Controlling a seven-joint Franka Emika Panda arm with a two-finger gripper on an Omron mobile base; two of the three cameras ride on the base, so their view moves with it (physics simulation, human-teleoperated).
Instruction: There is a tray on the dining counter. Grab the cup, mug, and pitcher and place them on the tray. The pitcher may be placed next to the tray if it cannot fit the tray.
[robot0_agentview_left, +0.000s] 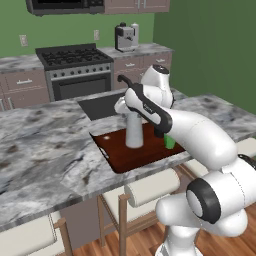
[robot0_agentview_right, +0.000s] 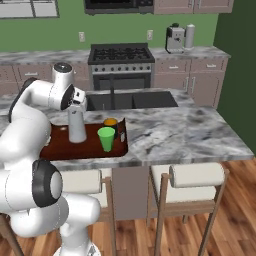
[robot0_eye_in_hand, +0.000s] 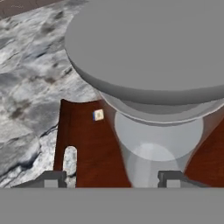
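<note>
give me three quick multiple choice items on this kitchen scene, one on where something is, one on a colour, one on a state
1. Where does the pitcher stand?
A. in the sink
B. on the tray
C. on the stove

2. What colour is the handleless cup?
A. green
B. blue
C. white

3. How is the pitcher standing?
A. tipped on its side
B. upside down
C. upright

Answers:
1. B, its base rests on the reddish-brown tray surface in both base views.
2. A, the tumbler near the tray's right end is bright green in the right base view.
3. C, it stands straight with its wider end at the bottom, and the hand view looks down on its top with the gripper jaws open.
</note>
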